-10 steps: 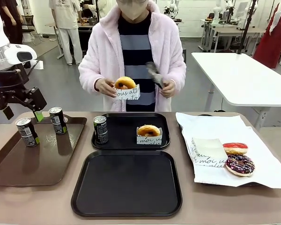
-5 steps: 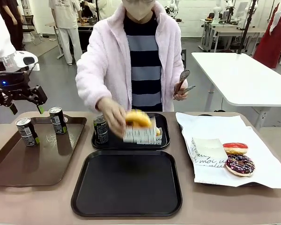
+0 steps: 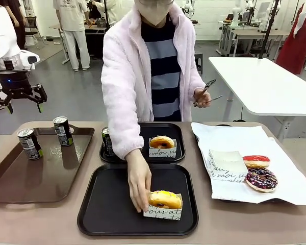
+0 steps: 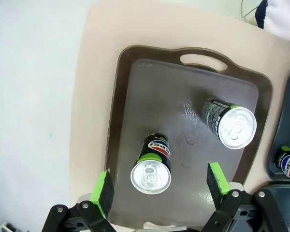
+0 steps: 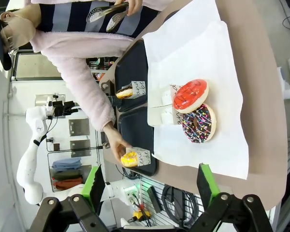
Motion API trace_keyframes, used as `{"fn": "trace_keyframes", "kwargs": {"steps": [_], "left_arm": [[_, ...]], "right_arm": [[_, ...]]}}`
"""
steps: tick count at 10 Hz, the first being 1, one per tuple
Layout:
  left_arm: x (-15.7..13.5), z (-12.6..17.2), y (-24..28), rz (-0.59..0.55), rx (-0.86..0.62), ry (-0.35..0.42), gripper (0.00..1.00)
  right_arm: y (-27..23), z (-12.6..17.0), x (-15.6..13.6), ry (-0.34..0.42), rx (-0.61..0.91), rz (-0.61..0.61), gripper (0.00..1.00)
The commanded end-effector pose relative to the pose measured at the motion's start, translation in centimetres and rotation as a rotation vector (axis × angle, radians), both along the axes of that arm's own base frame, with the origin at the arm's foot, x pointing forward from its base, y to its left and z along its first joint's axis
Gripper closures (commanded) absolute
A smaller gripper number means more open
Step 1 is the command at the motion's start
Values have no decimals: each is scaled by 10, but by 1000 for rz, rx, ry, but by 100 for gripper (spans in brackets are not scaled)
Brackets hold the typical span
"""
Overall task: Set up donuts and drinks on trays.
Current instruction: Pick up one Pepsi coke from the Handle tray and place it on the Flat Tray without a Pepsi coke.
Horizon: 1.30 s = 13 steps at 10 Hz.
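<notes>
1. Since half a second ago, the person's hand (image 3: 139, 186) has brought the yellow-iced donut (image 3: 164, 200), in its paper sleeve, from over the far tray down onto the near black tray (image 3: 102, 204). It sits at the front right, with the hand touching it.
2. On the far black tray (image 3: 143, 131) lies a golden glazed donut (image 3: 162, 142) in a sleeve. Half hidden behind the pink arm is what seems to be a can (image 3: 106, 139).
3. The left gripper (image 3: 24, 108) has drawn back leftward and hangs with jaws spread wide and empty, above the brown tray (image 3: 20, 178). Two upright cans (image 3: 29, 143) stand apart on that tray.
4. The right gripper (image 5: 150, 180) is splayed wide, holds nothing, and sits high over the table's right side.
5. The tan table (image 3: 41, 219) carries white paper (image 3: 255, 143) at the right. On it are a red-iced donut (image 3: 256, 161), a chocolate sprinkled donut (image 3: 261, 179) just beside it, and an empty sleeve (image 3: 227, 166).
6. The person's other hand holds tongs (image 3: 206, 89). Behind are a grey floor and a white table (image 3: 260, 81).
</notes>
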<state>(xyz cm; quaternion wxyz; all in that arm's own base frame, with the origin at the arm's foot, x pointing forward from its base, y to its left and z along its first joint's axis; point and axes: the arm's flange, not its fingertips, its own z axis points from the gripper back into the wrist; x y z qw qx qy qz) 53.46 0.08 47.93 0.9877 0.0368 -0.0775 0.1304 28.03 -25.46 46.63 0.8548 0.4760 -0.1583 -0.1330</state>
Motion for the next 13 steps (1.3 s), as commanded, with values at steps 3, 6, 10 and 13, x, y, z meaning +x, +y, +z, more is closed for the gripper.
{"fn": "trace_keyframes", "kwargs": {"steps": [3, 6, 10, 13], "left_arm": [[2, -3, -1, -36, -23, -13, 0], [-8, -3, 7, -26, -2, 10, 0], [-36, -18, 50, -73, -83, 47, 0], [-39, -40, 42, -107, -97, 66, 0]], "right_arm": [[-1, 1, 1, -21, 12, 1, 0], [-1, 1, 1, -21, 12, 1, 0], [-1, 1, 1, -21, 12, 1, 0], [-1, 1, 1, -21, 12, 1, 0]]}}
